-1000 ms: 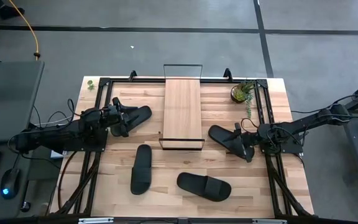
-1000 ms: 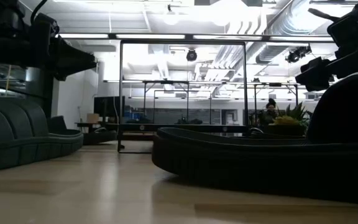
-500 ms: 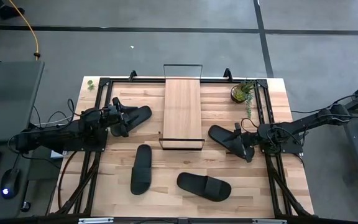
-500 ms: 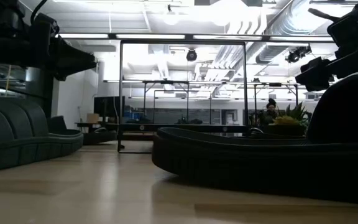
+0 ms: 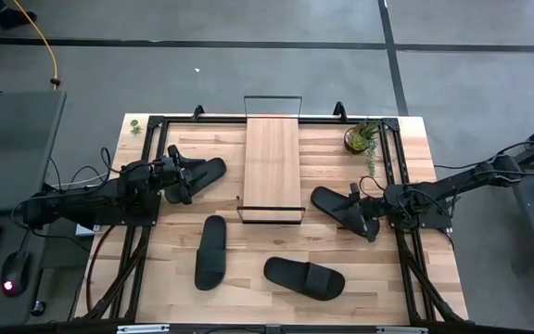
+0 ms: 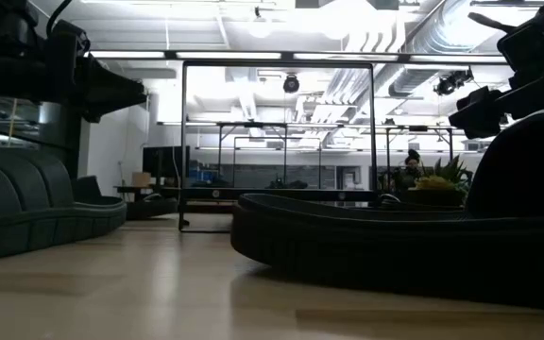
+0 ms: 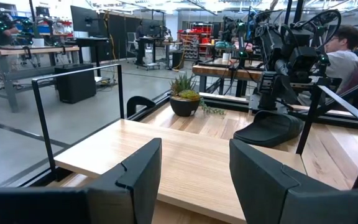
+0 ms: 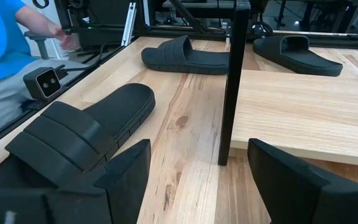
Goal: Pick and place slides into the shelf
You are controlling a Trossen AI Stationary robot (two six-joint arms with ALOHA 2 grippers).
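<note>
Four black slides lie sole-down on the wood tabletop. One slide (image 5: 209,172) lies left of the shelf (image 5: 273,162) and one (image 5: 334,204) right of it. Two more (image 5: 211,252) (image 5: 304,277) lie near the table's near edge. My left gripper (image 5: 182,174) is open over the strap end of the left slide and faces the shelf plank (image 7: 191,134). My right gripper (image 5: 363,213) is open over the right slide (image 8: 79,134); one finger (image 8: 126,171) stands over its strap end and the other over bare table. My left gripper hovers at the left slide's end and does not touch it. My right gripper has one finger over the right slide's strap end (image 8: 98,155); it does not touch.
A potted plant (image 5: 362,137) stands at the far right of the table. Black frame rails (image 5: 142,232) (image 5: 406,250) run along both table sides. The shelf's wire post (image 8: 235,81) stands close ahead of my right gripper. People (image 8: 5,37) (image 7: 347,50) are beyond the table.
</note>
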